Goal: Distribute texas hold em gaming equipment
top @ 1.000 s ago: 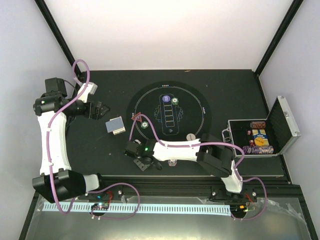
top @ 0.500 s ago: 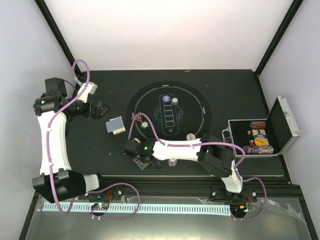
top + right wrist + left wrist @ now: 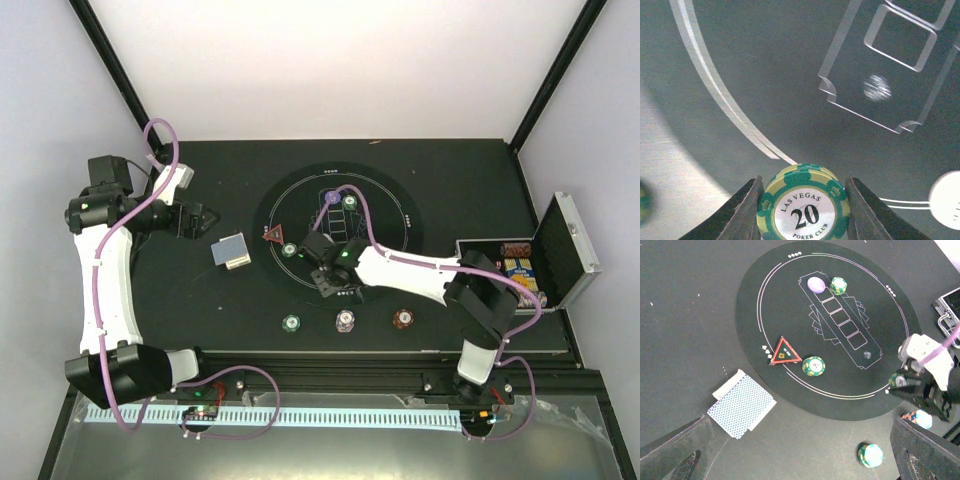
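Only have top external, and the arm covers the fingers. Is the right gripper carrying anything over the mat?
Observer: Yes. In the right wrist view the right gripper is closed on a green chip, fingers pinching its rim.
Operator: Value?
Observer: Its face reads 20, Las Vegas Poker Club.
Operator: Anything under the arm that I can't see?
Observer: A white disc lies on the ring line of the mat, beside the chip.
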